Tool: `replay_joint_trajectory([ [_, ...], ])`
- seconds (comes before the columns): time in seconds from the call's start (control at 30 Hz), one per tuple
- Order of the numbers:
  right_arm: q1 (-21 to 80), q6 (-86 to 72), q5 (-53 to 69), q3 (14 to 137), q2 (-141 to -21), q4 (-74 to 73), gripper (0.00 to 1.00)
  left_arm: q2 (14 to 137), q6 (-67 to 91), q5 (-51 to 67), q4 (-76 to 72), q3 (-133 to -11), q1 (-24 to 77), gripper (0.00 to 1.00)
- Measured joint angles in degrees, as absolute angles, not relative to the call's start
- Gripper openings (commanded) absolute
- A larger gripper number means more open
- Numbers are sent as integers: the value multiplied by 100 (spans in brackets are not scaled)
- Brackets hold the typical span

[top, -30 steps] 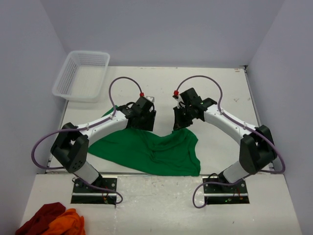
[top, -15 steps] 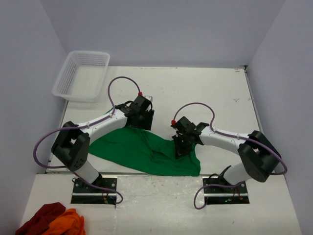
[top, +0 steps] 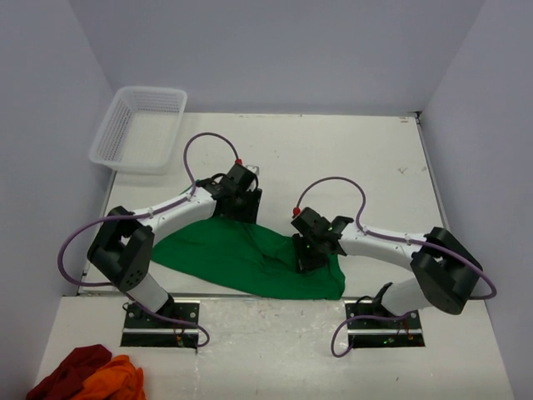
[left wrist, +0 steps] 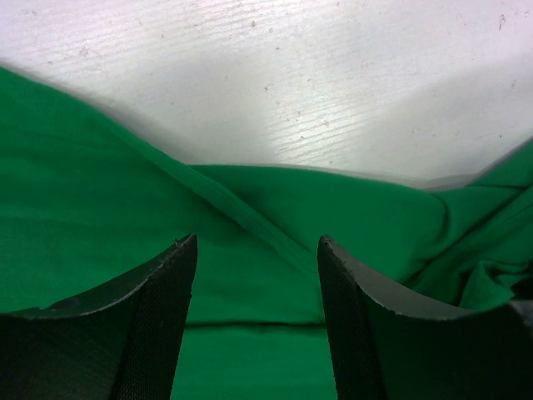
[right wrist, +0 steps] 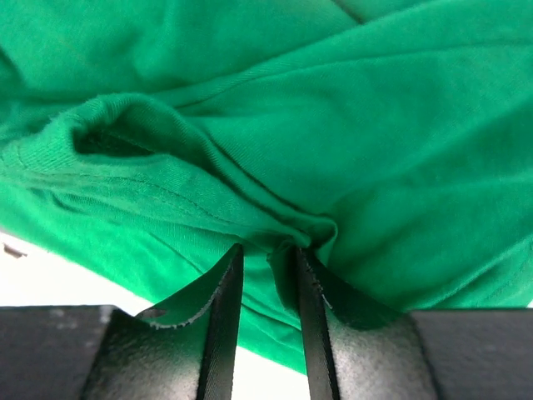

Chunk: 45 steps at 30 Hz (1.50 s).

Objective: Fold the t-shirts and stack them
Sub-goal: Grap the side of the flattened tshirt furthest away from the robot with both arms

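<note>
top external view: the right pincer has swung from the middle of the white bench down onto the plain bright green cotton t-shirt, which lies crumpled near the arm bases. its jaws now part slightly, apparently laying down a fold. the left pincer stays spread wide and empty.

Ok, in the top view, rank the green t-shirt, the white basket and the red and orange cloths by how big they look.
1. green t-shirt
2. white basket
3. red and orange cloths, though the frame edge cuts them off and they lie nearer the camera, so places two and three are unsure.
</note>
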State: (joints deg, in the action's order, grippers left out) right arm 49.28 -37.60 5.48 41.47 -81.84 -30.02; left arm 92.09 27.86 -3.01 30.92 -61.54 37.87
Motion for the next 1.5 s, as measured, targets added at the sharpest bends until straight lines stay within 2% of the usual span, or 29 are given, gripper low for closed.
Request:
replay_joint_trajectory([
  [0.2, 4930, -3920, -38, 4335, -8178, -3439, 37, 9205, 2786, -274, 3081, -6117, 3787, 61],
  [0.57, 4928, -4045, -954, 4945, -8180, -4154, 38, 9203, 2783, -213, 3063, -6099, 3787, 61],
  [0.83, 4930, -4200, -1007, 4904, -8108, -4335, 38, 9192, 2783, -176, 3044, -6010, 3787, 61],
  [1.17, 5028, -4353, -1037, 4630, -7389, -4418, 38, 9192, 2781, -115, 2963, -6010, 3787, 61],
  [1.5, 5269, -4510, -947, 4399, -7373, -4436, 36, 9190, 2781, -86, 2961, -6010, 3787, 61],
])
